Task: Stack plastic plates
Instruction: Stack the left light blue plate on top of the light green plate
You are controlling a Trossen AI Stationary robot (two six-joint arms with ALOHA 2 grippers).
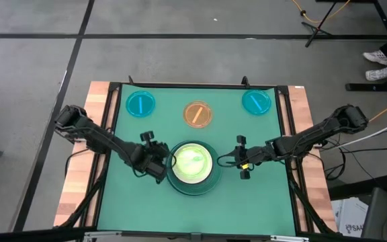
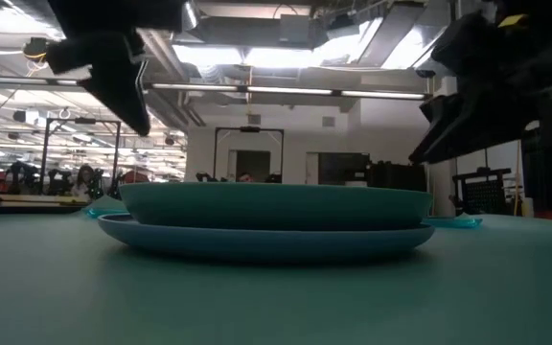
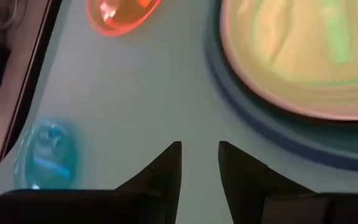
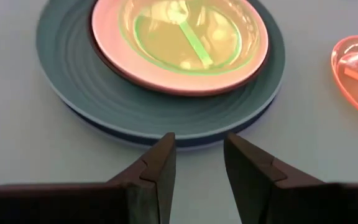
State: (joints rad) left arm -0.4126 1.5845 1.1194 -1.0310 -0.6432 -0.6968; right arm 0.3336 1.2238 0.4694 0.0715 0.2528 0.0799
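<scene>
Surface (image 1: 133,195): green mat carrying every plate, wooden edges at both sides.
Stack (image 1: 192,183): near the middle of the surface, between the two pincers; light-blue plate (image 2: 266,241) at the bottom, dark-green plate (image 4: 104,93) on it, white plate (image 4: 107,43) above, lime plate (image 4: 185,34) on top.
Orange plate (image 1: 197,114): alone, just behind the stack.
Cyan plates: one at the far left (image 1: 141,104), one at the far right (image 1: 256,102), well apart.
Left pincer (image 1: 158,163): just beside the stack's left rim, fingers (image 3: 166,171) slightly parted, holding nothing.
Right pincer (image 1: 242,160): near the stack's right side, fingers (image 4: 157,168) parted, holding nothing.
</scene>
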